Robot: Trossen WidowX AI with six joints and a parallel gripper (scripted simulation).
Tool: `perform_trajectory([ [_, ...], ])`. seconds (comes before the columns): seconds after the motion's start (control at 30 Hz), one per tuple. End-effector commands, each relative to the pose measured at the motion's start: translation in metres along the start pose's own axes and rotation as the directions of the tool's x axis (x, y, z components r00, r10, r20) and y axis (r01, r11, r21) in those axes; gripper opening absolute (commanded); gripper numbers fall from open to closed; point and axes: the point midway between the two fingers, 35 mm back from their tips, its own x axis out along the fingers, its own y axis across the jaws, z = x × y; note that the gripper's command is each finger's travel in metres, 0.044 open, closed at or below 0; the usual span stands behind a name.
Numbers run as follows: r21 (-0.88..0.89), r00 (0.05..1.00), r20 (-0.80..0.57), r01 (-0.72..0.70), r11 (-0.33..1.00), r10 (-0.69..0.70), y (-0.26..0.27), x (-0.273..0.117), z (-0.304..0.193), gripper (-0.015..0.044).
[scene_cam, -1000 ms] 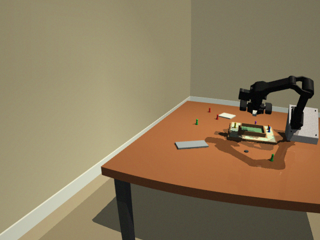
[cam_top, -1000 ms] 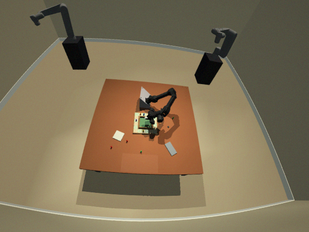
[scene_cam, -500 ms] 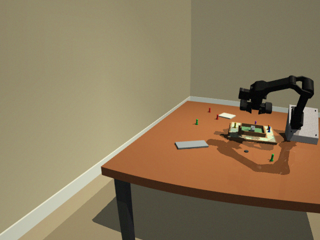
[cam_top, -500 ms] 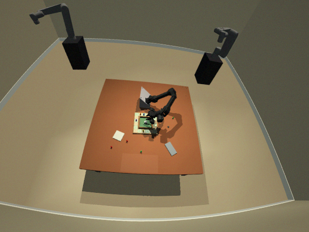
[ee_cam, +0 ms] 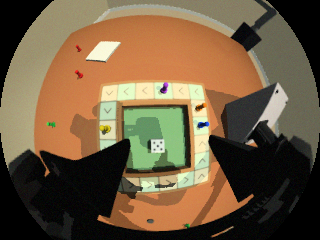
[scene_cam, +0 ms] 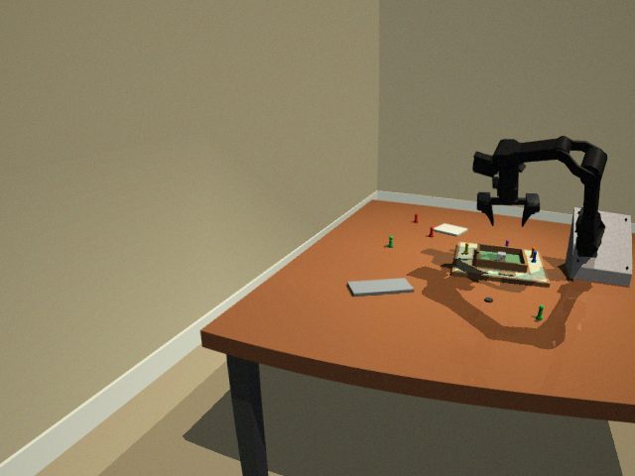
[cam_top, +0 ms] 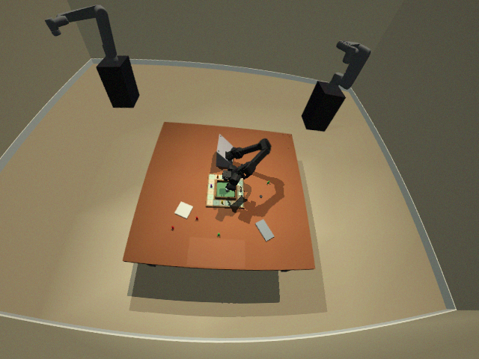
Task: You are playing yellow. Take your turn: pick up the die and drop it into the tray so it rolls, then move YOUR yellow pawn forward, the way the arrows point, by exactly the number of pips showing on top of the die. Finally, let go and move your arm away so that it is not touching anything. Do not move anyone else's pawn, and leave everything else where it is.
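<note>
My gripper [scene_cam: 508, 224] [ee_cam: 171, 141] is open and empty, above the tray [scene_cam: 505, 266] [ee_cam: 155, 103]. The white die [scene_cam: 501, 256] [ee_cam: 157, 146] is on the tray's green floor, below and between the fingertips in the wrist view; its top appears to show five pips. The yellow pawn [cam_top: 222, 202] [scene_cam: 466, 249] [ee_cam: 105, 129] stands upright on the board [ee_cam: 110, 93], in the left column of the wrist view, third square from the top counting the corner. Arrows there point down, and along the bottom row they point right. A finger hides part of the lower left squares.
A purple pawn [ee_cam: 164, 88] stands on the top row; orange [ee_cam: 200, 107] and blue [ee_cam: 203, 124] pawns stand on the right column. Red and green pawns, a white pad [cam_top: 183, 209], a grey slab [cam_top: 264, 229] [scene_cam: 380, 287] and a dark disc [scene_cam: 488, 299] lie around the board.
</note>
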Motion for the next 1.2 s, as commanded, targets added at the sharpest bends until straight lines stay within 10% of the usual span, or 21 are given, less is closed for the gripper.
perform_trajectory([
  [0.0,0.025,0.935,-0.348,-0.068,0.997,0.073,0.004,0.012,0.004,0.044],
  [0.23,0.015,0.947,-0.316,-0.052,0.999,0.054,0.003,0.015,0.007,0.0414],
  [0.5,-0.647,0.922,-0.376,-0.335,0.685,0.095,0.093,0.027,0.017,0.0204],
  [0.63,-0.791,0.911,-0.399,-0.4,0.463,0.106,0.121,0.036,0.018,0.02],
  [1.17,-0.79,0.91,-0.4,-0.401,0.463,0.106,0.122,0.048,0.012,0.02],
])
